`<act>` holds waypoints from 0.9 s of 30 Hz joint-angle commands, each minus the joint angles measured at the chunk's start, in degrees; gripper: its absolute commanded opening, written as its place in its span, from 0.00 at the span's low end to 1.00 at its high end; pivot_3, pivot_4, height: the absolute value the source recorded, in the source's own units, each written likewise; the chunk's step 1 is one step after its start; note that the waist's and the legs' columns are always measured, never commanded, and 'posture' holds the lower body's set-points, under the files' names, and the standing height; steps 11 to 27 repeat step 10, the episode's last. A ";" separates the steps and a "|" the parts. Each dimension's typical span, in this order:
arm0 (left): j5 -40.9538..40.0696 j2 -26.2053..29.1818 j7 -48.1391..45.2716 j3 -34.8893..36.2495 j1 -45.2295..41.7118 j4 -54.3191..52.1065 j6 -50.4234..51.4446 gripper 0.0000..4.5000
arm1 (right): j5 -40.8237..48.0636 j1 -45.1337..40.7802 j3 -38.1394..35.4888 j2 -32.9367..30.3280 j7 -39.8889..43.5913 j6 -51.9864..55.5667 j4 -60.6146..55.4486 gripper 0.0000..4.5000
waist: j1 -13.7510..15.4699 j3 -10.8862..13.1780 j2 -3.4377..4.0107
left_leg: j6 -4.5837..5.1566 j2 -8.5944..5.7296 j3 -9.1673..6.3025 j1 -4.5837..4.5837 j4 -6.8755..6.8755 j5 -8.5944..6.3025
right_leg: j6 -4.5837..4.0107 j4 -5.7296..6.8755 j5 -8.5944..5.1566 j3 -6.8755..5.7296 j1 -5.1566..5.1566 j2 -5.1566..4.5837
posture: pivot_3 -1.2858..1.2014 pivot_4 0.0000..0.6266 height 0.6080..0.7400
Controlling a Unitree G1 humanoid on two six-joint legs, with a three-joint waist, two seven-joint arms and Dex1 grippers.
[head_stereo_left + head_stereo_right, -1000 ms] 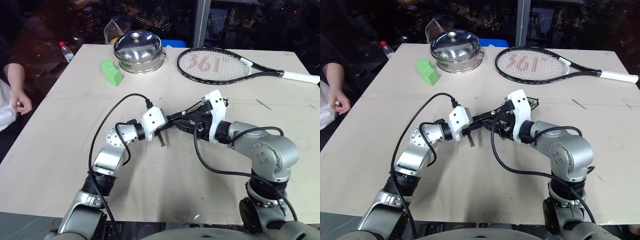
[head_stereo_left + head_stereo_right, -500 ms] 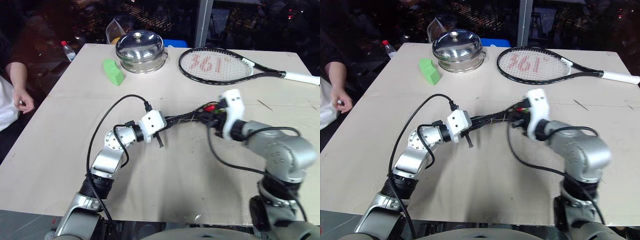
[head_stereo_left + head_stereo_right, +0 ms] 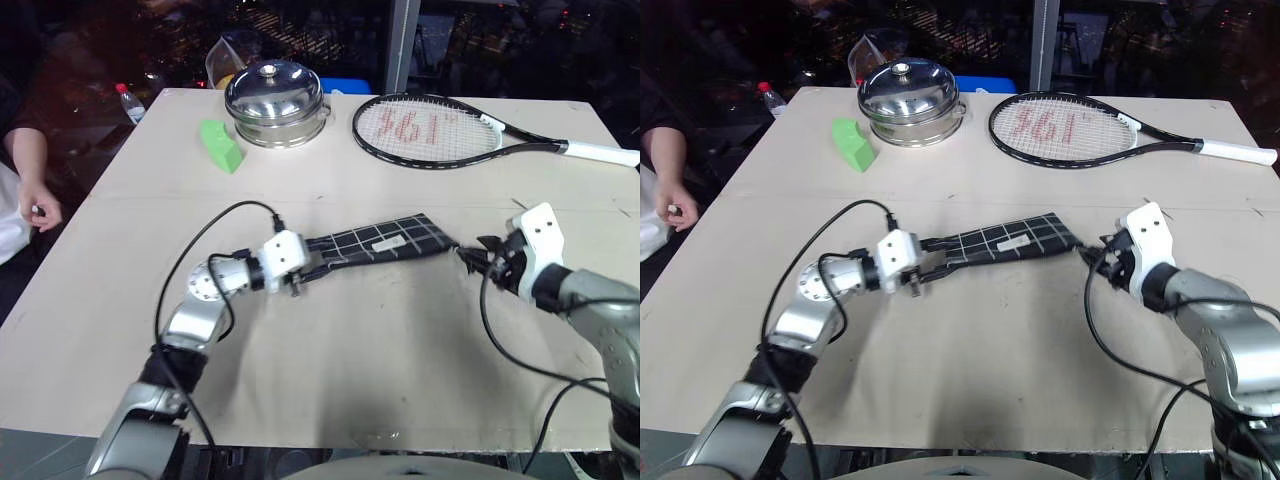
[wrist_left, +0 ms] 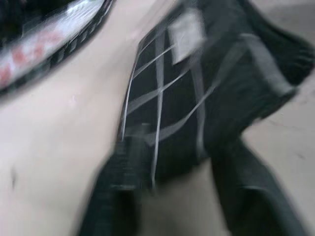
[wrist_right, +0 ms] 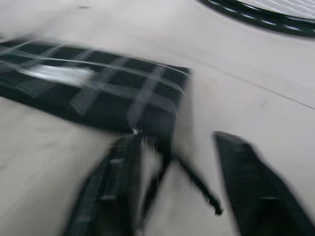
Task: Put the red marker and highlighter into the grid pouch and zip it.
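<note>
The grid pouch [image 3: 375,243], black with thin white lines and a small white label, lies flat in the middle of the table. My left gripper [image 3: 302,277] is at the pouch's left end, its fingers [image 4: 115,191] open with that end just ahead of them. My right gripper [image 3: 476,258] is just off the pouch's right end, open. A thin black zipper cord [image 5: 197,183] trails from the pouch corner between its fingers [image 5: 251,187]. The red marker and the highlighter are out of view.
A green wedge block [image 3: 222,145], a lidded steel pot [image 3: 275,100] and a tennis racket [image 3: 440,130] lie along the far side. A small bottle [image 3: 130,102] stands at the far left corner. A person's hand [image 3: 40,210] rests by the left edge.
The pouch, held up between both shut grippers, now lies flat on the table. Both grippers have opened and drawn apart, the right one swinging far to the right.
</note>
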 commanded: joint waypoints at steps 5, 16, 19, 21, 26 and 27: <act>-18.86 9.62 -2.22 22.08 25.43 -22.38 19.00 0.84 | 2.94 20.38 -20.49 -2.97 18.61 -27.40 -2.79 0.95 | 0.13 0.03 0.02 | -0.01 0.02 0.00 0.19 0.01 -0.02 | 0.09 -0.02 -0.07 -0.02 0.15 -0.27 | 0.52 0.24 1.00; -20.75 9.39 -1.35 27.52 32.30 -27.70 21.30 0.84 | 3.99 27.17 -25.53 -4.01 23.37 -33.64 -0.55 0.95 | 0.69 0.09 0.13 | -0.34 0.00 -0.12 1.07 -0.11 -0.19 | -0.19 -0.21 -0.23 -0.19 0.95 -0.50 | 0.52 0.24 1.00; -20.75 9.39 -1.35 27.52 32.30 -27.70 21.30 0.84 | 3.99 27.17 -25.53 -4.01 23.37 -33.64 -0.55 0.95 | 0.69 0.09 0.13 | -0.34 0.00 -0.12 1.07 -0.11 -0.19 | -0.19 -0.21 -0.23 -0.19 0.95 -0.50 | 0.52 0.24 1.00; -20.75 9.39 -1.35 27.52 32.30 -27.70 21.30 0.84 | 3.99 27.17 -25.53 -4.01 23.37 -33.64 -0.55 0.95 | 0.69 0.09 0.13 | -0.34 0.00 -0.12 1.07 -0.11 -0.19 | -0.19 -0.21 -0.23 -0.19 0.95 -0.50 | 0.52 0.24 1.00; -20.75 9.39 -1.35 27.52 32.30 -27.70 21.30 0.84 | 3.99 27.17 -25.53 -4.01 23.37 -33.64 -0.55 0.95 | 0.69 0.09 0.13 | -0.34 0.00 -0.12 1.07 -0.11 -0.19 | -0.19 -0.21 -0.23 -0.19 0.95 -0.50 | 0.52 0.24 1.00; -20.75 9.39 -1.35 27.52 32.30 -27.70 21.30 0.84 | 3.99 27.17 -25.53 -4.01 23.37 -33.64 -0.55 0.95 | 0.69 0.09 0.13 | -0.34 0.00 -0.12 1.07 -0.11 -0.19 | -0.19 -0.21 -0.23 -0.19 0.95 -0.50 | 0.52 0.24 1.00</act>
